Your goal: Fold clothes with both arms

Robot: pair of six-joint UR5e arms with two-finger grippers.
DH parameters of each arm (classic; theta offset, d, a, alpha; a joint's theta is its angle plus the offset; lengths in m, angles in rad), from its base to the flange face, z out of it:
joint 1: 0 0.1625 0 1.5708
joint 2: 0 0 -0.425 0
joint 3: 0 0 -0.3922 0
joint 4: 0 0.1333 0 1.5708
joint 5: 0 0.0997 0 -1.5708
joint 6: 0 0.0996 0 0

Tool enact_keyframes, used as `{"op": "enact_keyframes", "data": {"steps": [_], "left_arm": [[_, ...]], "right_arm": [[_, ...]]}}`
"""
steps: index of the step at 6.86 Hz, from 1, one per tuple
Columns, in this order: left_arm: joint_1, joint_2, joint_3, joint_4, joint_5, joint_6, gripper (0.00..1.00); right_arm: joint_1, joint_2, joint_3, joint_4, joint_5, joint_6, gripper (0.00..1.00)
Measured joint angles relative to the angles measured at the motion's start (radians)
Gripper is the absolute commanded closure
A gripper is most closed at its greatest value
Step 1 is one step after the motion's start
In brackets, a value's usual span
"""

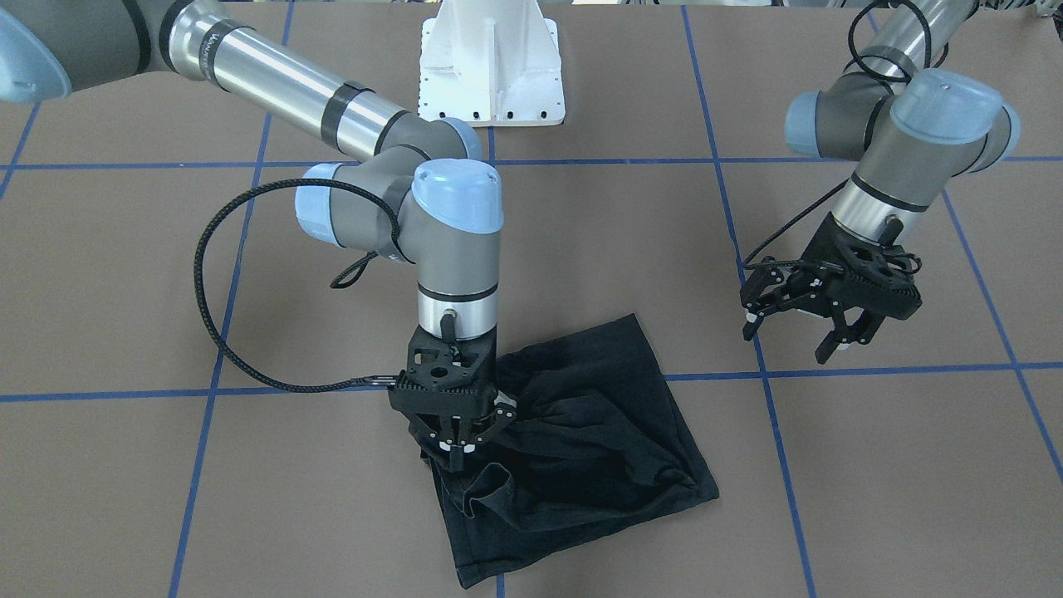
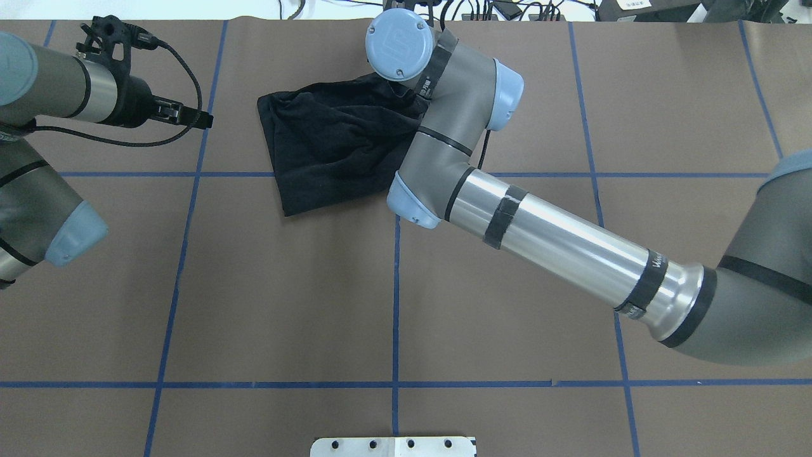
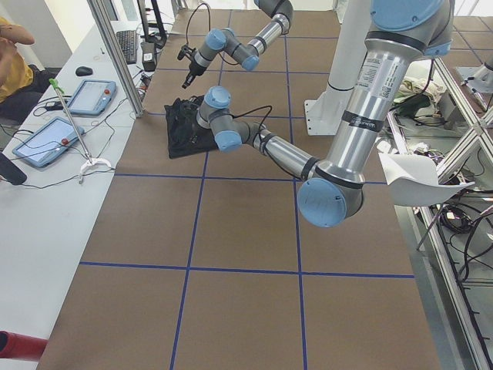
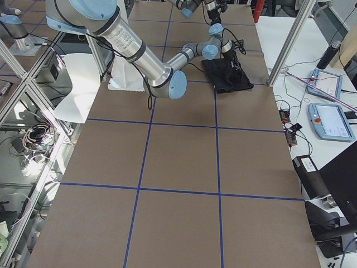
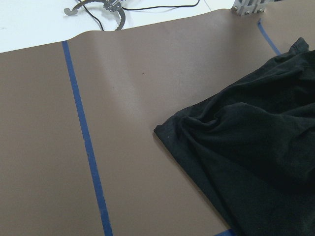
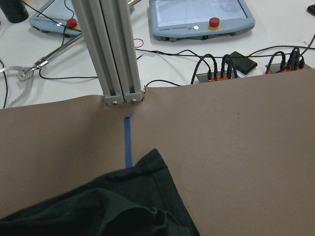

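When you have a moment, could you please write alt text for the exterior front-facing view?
The right gripper points down, its fingers closed on the edge of a crumpled black T-shirt lying on a brown table gridded with blue tape. The left gripper hangs open above bare table, apart from the shirt.

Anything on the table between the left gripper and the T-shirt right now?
Nothing but bare brown table crossed by blue tape lines. The front-facing view shows it: the open left gripper hangs apart from the T-shirt.

Open mat (image 1: 731,432) between T-shirt (image 1: 581,432) and left pincer (image 1: 789,340); aluminium post (image 6: 115,49) near T-shirt's corner.
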Motion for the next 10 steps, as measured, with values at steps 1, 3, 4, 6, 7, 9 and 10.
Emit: {"op": "enact_keyframes", "data": {"steps": [1, 3, 4, 6, 7, 9, 10], "left_arm": [[0.0, 0.0, 0.001, 0.0, 0.0, 0.0, 0.0], [0.001, 0.0, 0.004, 0.0, 0.0, -0.001, 0.0], [0.001, 0.0, 0.007, 0.0, 0.0, 0.0, 0.0], [0.002, 0.0, 0.014, 0.0, 0.001, -0.001, 0.0], [0.002, 0.0, 0.015, 0.0, 0.002, -0.001, 0.0], [0.002, 0.001, 0.016, 0.0, 0.002, -0.002, 0.0], [0.002, 0.001, 0.016, 0.0, 0.002, -0.002, 0.0]], "right_arm": [[-0.025, -0.055, 0.054, -0.011, -0.001, 0.005, 0.07], [-0.092, -0.107, 0.085, -0.013, -0.028, 0.07, 0.07], [-0.11, -0.119, 0.088, -0.012, -0.045, 0.094, 0.07], [-0.125, -0.145, 0.089, -0.012, -0.075, 0.108, 0.12], [-0.135, -0.151, 0.085, -0.012, -0.096, 0.113, 0.28], [-0.156, -0.15, 0.079, -0.012, -0.132, 0.148, 1.0], [-0.159, -0.153, 0.08, -0.012, -0.139, 0.158, 1.0]]}}
